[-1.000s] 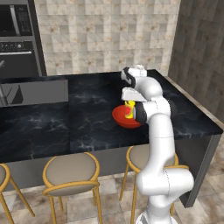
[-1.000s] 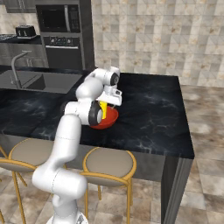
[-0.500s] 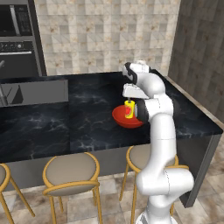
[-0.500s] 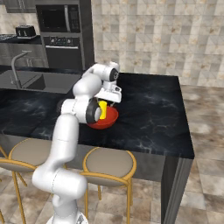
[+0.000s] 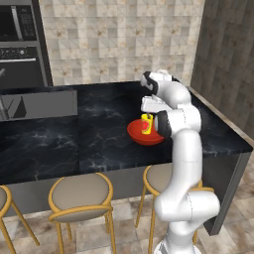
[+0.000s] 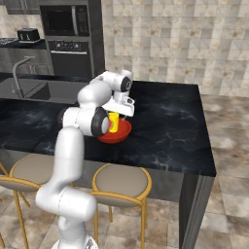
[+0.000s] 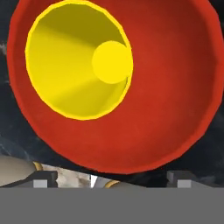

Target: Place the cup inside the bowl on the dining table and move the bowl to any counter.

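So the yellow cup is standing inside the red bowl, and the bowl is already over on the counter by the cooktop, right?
Not quite. The cup does stand inside the bowl, but the bowl sits on the dining table above the stools, as the left base view shows.

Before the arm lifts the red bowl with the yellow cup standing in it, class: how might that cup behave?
The cup stands upright and loose in the bowl, so it may slide on the glossy, curved inside. It is tall and narrow, so a tilt could tip it.
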{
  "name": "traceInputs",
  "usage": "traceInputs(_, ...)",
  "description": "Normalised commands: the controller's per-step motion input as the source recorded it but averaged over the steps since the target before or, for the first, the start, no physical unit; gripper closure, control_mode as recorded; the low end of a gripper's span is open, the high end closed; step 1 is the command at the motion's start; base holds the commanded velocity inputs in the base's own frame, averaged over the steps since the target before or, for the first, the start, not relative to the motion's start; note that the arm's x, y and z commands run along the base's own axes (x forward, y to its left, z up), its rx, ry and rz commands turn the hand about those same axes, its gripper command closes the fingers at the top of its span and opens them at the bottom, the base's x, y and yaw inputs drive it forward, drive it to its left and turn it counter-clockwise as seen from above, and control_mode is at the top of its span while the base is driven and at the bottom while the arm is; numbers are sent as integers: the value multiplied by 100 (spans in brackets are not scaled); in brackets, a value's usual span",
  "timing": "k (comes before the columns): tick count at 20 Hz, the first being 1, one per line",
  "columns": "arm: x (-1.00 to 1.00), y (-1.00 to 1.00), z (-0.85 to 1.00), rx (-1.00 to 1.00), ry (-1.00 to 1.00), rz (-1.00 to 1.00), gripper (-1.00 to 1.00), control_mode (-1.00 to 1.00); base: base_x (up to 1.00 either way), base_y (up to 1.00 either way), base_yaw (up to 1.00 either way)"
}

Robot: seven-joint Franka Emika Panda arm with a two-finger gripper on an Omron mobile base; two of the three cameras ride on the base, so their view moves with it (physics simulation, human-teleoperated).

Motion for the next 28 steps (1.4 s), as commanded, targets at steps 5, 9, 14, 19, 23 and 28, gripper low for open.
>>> traceInputs(5,-30,-27,-3,0,0,-10,-100,-100,0,0,0)
traceInputs(9,-7,-35,0,0,0,-18,-100,-100,0,0,0)
traceInputs(14,-4,-32,0,1,0,-21,-100,-100,0,0,0)
traceInputs(19,0,-5,0,1,-3,-20,-100,-100,0,0,0)
traceInputs(23,0,0,-6,0,-12,-14,-100,-100,0,0,0)
traceInputs(28,4,3,-18,0,-18,-10,-100,-100,0,0,0)
